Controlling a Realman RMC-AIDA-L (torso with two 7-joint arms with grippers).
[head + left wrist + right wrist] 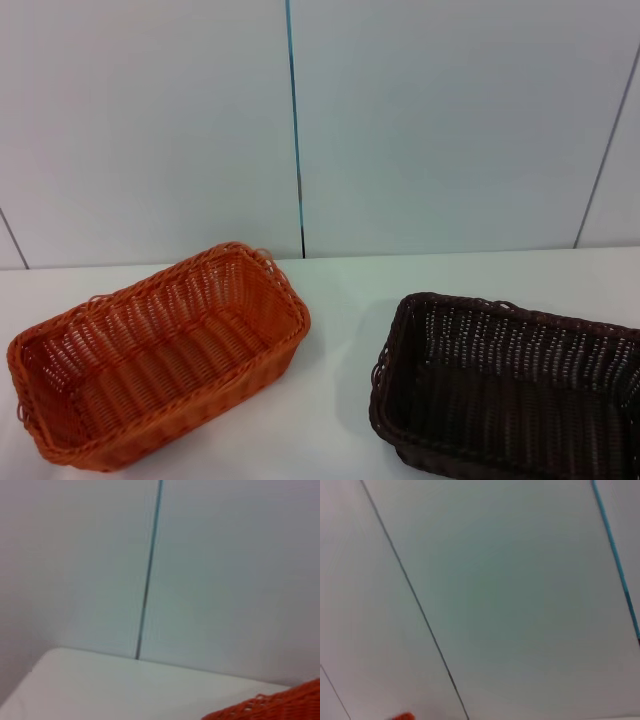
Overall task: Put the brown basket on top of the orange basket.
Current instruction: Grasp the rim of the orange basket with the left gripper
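The orange basket (160,355) stands empty on the white table at the left in the head view, turned at an angle. Its braided rim also shows in the left wrist view (272,706), and a small orange bit shows in the right wrist view (402,716). The brown basket (505,385) stands empty on the table at the right, cut off by the frame's right and bottom edges. The two baskets stand apart with a strip of bare table between them. Neither gripper shows in any view.
The white table (340,300) runs back to a pale panelled wall (420,120) with a dark vertical seam (295,130). The table's far left corner shows in the left wrist view (55,655).
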